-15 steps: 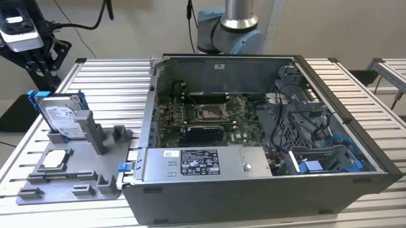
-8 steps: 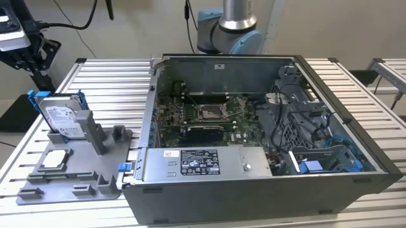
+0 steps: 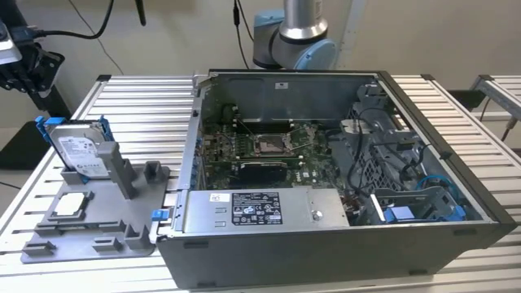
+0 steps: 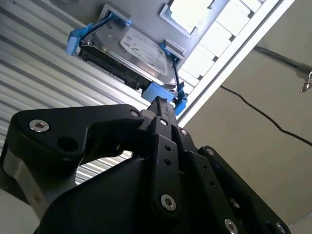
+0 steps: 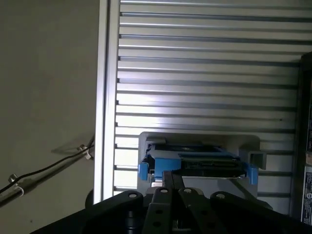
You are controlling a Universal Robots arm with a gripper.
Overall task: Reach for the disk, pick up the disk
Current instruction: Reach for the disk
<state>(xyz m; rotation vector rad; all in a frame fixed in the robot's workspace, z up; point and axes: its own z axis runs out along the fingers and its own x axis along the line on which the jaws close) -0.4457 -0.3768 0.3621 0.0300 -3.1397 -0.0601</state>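
While the hand (image 4: pixel 159 103) hangs near the disk (image 3: pixel 79 146) without touching it, fingers drawn narrow and holding nothing, the reach is unfinished. At the exterior view's left, the disk stands tilted in a grey holder (image 3: pixel 85 231) on the counter (image 3: pixel 138 116), not yet picked up.

the disk (image 3: pixel 79 148) is shiny silver metal with blue plastic rails; the desk (image 3: pixel 146 104) ribbed bare metal; the grey holder (image 3: pixel 106 210) matt plastic.

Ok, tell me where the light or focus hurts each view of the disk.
Exterior view: even light, disk clear. First wrist view: glare band across the table slats, disk in shadow. Second wrist view: gripper dark and close, chip washed out white.
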